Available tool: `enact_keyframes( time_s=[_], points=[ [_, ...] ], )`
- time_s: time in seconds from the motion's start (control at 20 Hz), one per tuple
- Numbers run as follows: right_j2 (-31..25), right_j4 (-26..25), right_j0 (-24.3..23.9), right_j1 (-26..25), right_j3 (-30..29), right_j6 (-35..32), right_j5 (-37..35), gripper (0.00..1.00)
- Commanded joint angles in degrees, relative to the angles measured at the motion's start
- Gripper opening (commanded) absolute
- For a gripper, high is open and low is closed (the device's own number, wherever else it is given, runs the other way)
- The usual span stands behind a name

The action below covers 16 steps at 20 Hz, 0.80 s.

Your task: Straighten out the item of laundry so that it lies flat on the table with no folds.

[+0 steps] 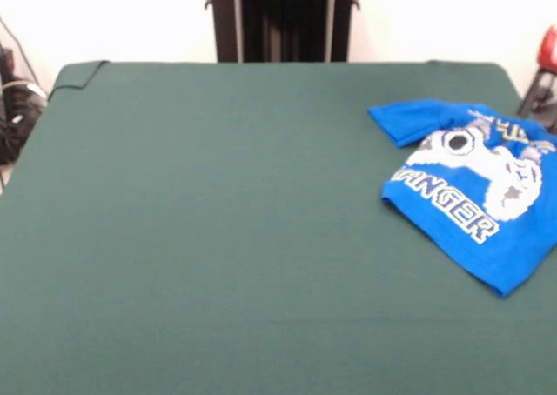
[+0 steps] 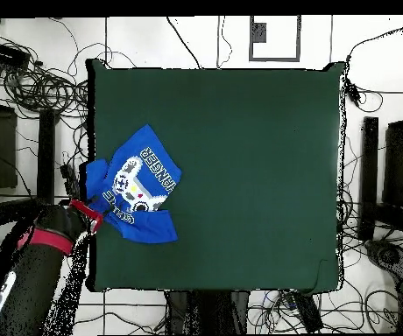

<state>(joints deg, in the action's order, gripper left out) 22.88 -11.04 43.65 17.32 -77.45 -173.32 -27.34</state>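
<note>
Red and black, my arm (image 2: 43,241) reaches in over the table's (image 2: 240,175) edge in the overhead view, and my gripper (image 2: 94,216) sits right at the rim of the shirt (image 2: 135,185), at the side of it that lies nearest the table's border. My gripper is spread wide, but I cannot tell whether it has cloth in it; the tip is too small and half lost against the blue. From there the shirt runs away from me, inward over the green cloth, so the whole garment lies on the far side of my tip, toward the table's middle. Its long line goes slantwise: one blue flap points up and away, another points down and inward, away from the table edge, with the white print and lettering between them. It lies mostly flat, with sleeves and hem spread out, and it crowds one corner region of the table while the rest of the green cloth lies well apart from it. In the front view the shirt (image 1: 470,186) shows mostly flat near the side edge. I judge the coming move turns on drawing the cloth inward, away from that border.
</note>
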Motion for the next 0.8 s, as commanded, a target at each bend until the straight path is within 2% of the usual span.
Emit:
enact_keyframes(
  time_s=[0.05, 0.25, 0.6, 0.65, 0.8],
  points=[
    [3.26, 4.94, -1.80, -9.45, 4.06, -14.97, 3.40, 1.00],
    [5.39, 7.22, -1.24, -14.97, 8.54, -17.01, 4.44, 1.00],
    [10.80, 9.53, -2.80, -23.61, 15.35, -16.08, 8.67, 1.00],
    [11.97, 10.24, -2.71, -26.07, 17.33, -16.64, 8.72, 1.00],
    [12.85, 11.37, -2.59, -27.56, 16.94, -16.48, 10.19, 1.00]
  ],
)
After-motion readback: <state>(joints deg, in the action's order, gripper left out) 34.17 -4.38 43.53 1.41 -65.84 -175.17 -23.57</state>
